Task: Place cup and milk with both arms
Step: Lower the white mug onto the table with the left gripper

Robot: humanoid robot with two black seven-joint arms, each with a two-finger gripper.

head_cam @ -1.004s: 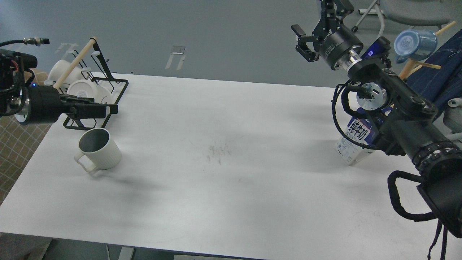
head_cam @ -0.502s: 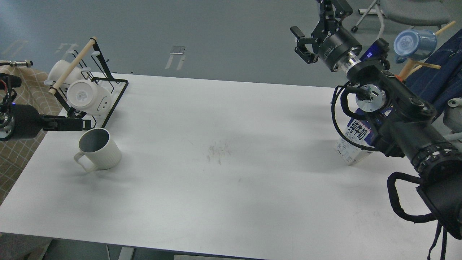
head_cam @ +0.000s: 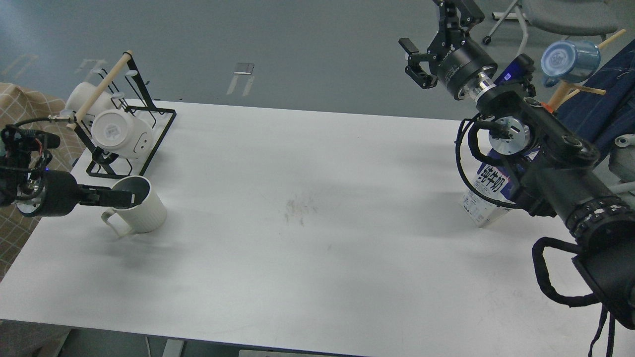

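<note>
The left gripper reaches in low from the left edge, its dark fingers lying level across the near rim of the white ribbed ceramic cup with a dark grey inside. The fingers overlap as one dark bar, so whether they are parted or closed on the rim cannot be told. The cup stands upright on the white table, its small handle pointing toward the near left, below the fingertips. Just behind this gripper sits a black wire rack with a wooden bar, holding white mugs.

The right gripper hangs high above the table's far right edge, its two black fingers spread apart and empty. Well below and nearer than it, half hidden by the right arm's joints, stands the blue-and-white milk carton with Chinese characters. Off to its right, a glossy blue mug hangs on a wooden peg.
</note>
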